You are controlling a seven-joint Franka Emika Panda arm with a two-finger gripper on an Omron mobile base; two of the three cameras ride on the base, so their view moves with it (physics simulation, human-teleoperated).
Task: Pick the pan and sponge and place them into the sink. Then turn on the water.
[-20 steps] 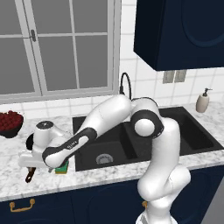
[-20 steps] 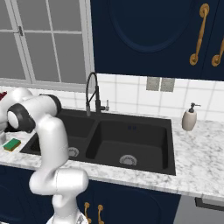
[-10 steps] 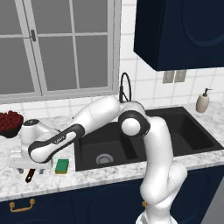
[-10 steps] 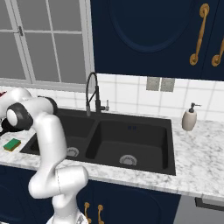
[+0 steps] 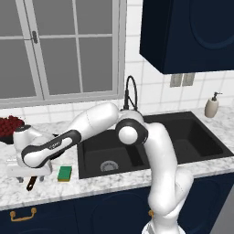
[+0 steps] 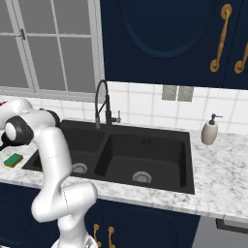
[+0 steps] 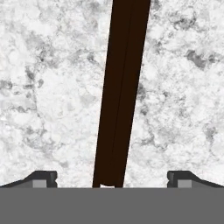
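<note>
The white arm is stretched low over the speckled white-and-grey marble desk [image 5: 105, 180] toward nine o'clock in the left base view, and the two-finger gripper [image 7: 112, 177] is poised close above the stone. In the hand view the two small dark fingertips [image 7: 41, 177] are seen set wide apart, and the long, thin, dark reddish-brown handle of the round black frying pan [image 7: 120, 92] is seen running between them from six o'clock up to twelve o'clock, slightly tilted. No contact with the handle is visible; a strip of bare marble is left on each side of it. The handle is smooth and flat-sided, with a fine groove along its length. In the left base view the tip of the handle is seen under the hand; the pan's bowl is partly hidden by the arm.

The small rectangular sponge, green with a yellow layer [image 5: 64, 172], is laid flat on the desk just beside the hand, toward three o'clock of it, near the sink's rim. The large black rectangular double-basin sink [image 6: 145, 157], matt and divided at its centre, is set into the desk, with a round grey drain in each basin. The tall black arched faucet with a coiled spring neck [image 6: 102, 104] is seen behind it, at twelve o'clock of the near basin.
</note>
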